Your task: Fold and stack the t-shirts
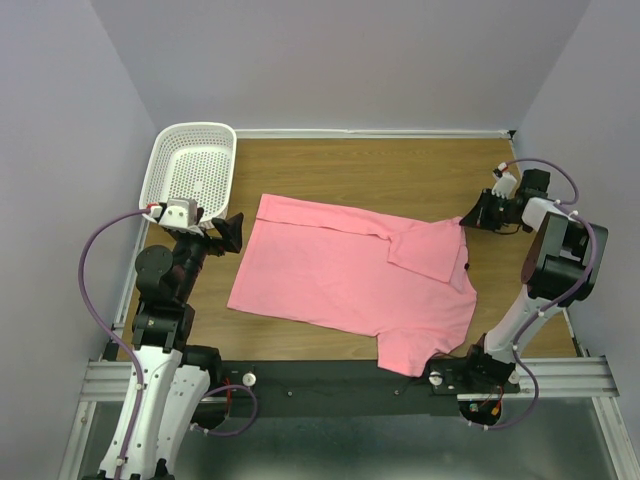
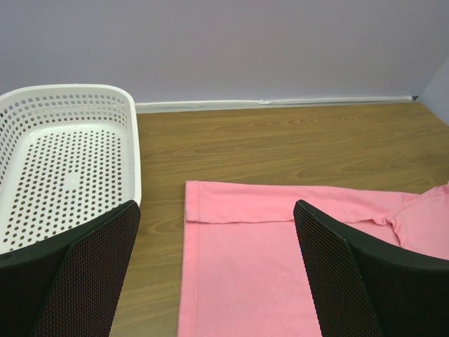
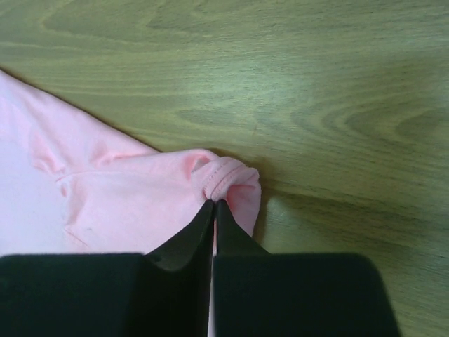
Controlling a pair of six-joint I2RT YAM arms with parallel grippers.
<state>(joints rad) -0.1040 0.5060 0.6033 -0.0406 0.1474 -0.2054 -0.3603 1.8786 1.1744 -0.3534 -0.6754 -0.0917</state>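
A salmon-pink t-shirt (image 1: 350, 275) lies spread flat across the wooden table, with one sleeve folded over its body near the right. My right gripper (image 1: 468, 218) is at the shirt's far right corner. In the right wrist view this gripper (image 3: 214, 202) is shut on a bunched, stitched edge of the t-shirt (image 3: 126, 203), and the fabric puckers at the fingertips. My left gripper (image 1: 232, 232) hovers just off the shirt's left edge. Seen from its own wrist, the left gripper (image 2: 217, 210) is open wide and holds nothing. The t-shirt's (image 2: 280, 267) hemmed corner lies between and beyond its fingers.
A white perforated basket (image 1: 160, 165) stands at the table's far left corner, to the left of the left gripper, and its rim (image 2: 133, 140) shows in the left wrist view. Walls close in the table at the back and on both sides.
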